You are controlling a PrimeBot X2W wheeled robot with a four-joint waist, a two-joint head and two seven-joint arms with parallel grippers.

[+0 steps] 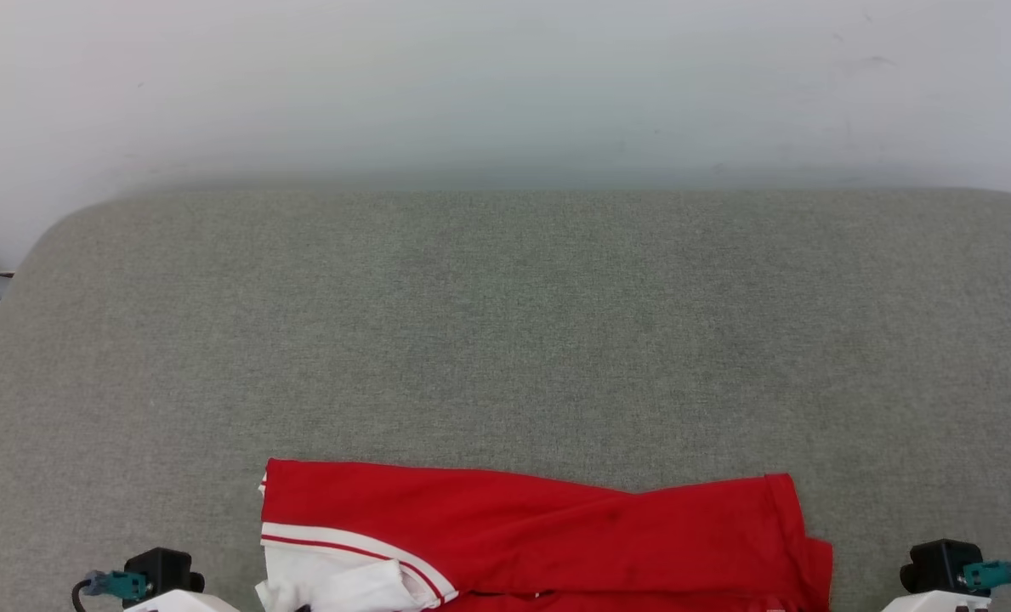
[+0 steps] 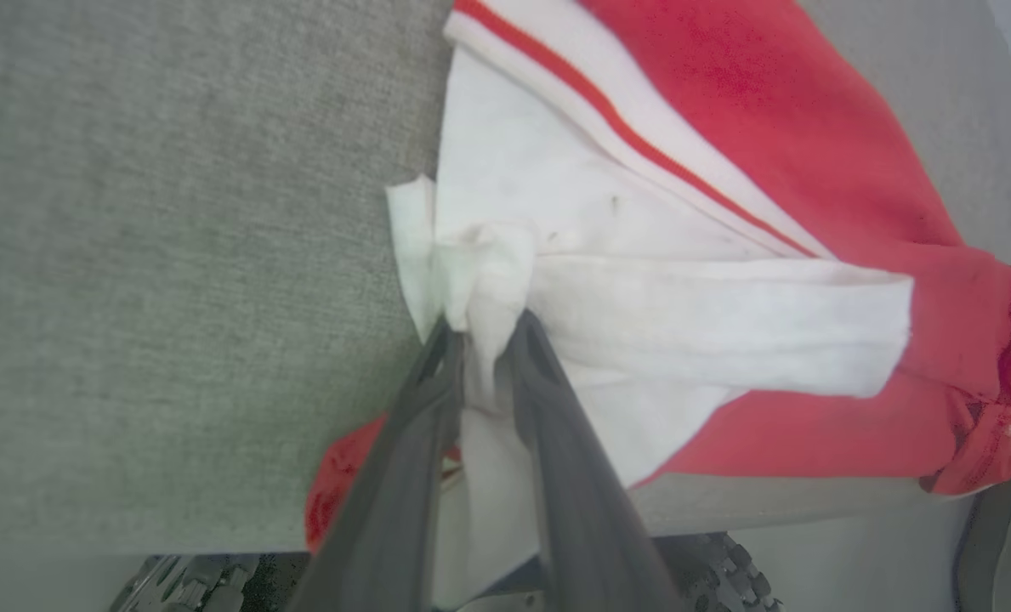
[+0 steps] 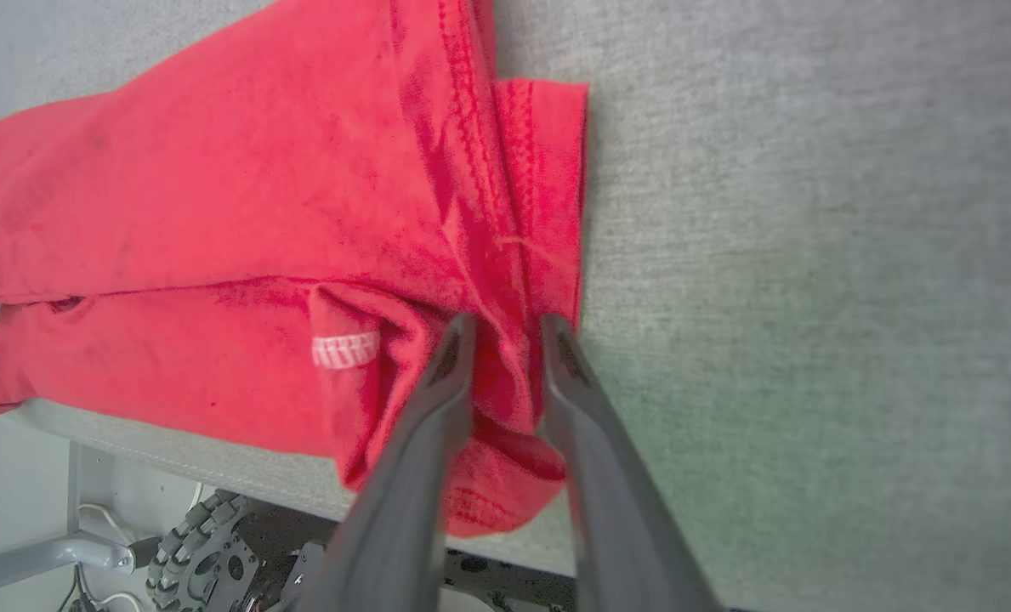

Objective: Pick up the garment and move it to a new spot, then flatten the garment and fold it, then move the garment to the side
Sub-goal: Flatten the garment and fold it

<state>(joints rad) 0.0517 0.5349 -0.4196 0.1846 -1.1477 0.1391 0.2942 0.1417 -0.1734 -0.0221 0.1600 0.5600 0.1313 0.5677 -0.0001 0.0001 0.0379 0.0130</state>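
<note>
Left gripper (image 2: 481, 331): fingers narrow, clamped on bunched white sleeve of garment (image 2: 726, 127). Red body spreads from tips toward 1–3 o'clock.
Right gripper (image 3: 505, 331): fingers narrow, pinching red hem fold at garment corner. Cloth runs off toward 9–11 o'clock.
Head view: garment folded into long red band, striped white sleeve at its 8 o'clock end. Lies at 6 o'clock on grey padded table (image 1: 505, 323), partly hanging over near edge.
White wall (image 1: 505, 85) at 12 o'clock.
</note>
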